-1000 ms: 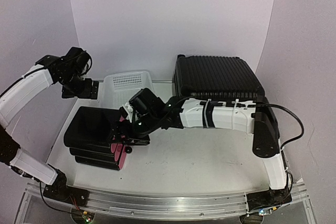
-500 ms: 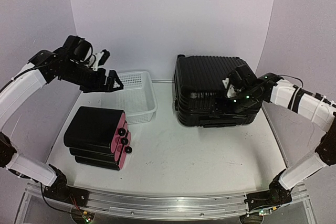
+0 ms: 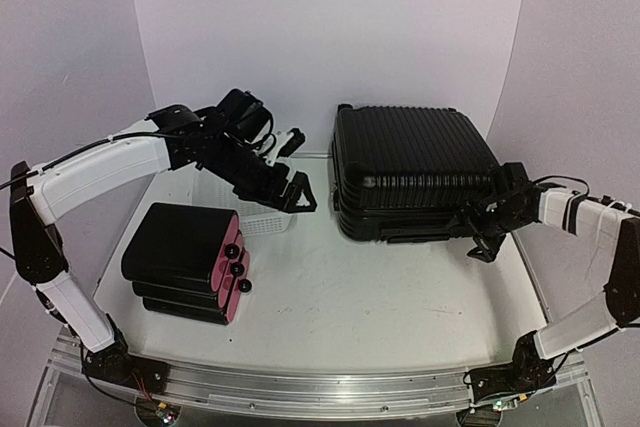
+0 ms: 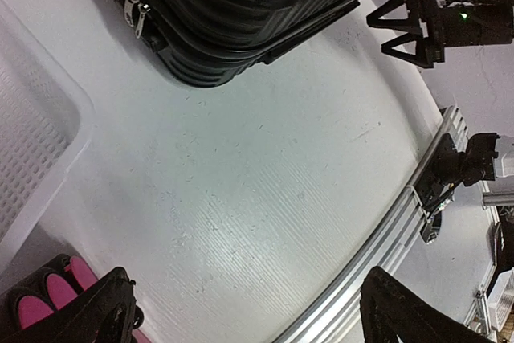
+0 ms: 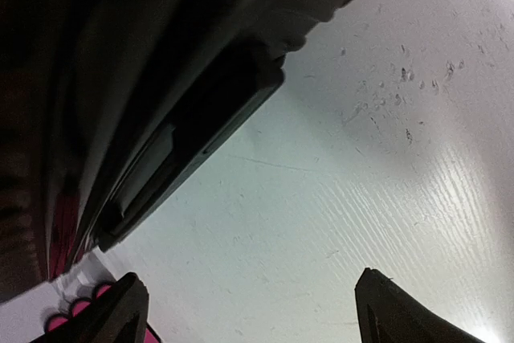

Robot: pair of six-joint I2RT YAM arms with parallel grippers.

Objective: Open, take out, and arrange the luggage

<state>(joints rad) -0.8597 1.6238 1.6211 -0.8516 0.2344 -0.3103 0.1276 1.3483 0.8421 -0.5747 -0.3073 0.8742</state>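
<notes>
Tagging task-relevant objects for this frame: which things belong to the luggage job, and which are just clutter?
For the job:
- luggage, closed, lying flat at back right
- left claw and right claw, both open and empty

Just lying about:
- small black case with pink side, front left
- white basket, partly under the left arm

The top external camera is looking down from above and behind the arm bases, taking in the white table (image 3: 400, 292). The left wrist camera is facing across it toward the large ribbed black hard-shell suitcase (image 4: 241, 6) and the right gripper (image 4: 379, 34). The right wrist camera is sitting close beside that suitcase's base; suitcase and table are showing in all three.
</notes>
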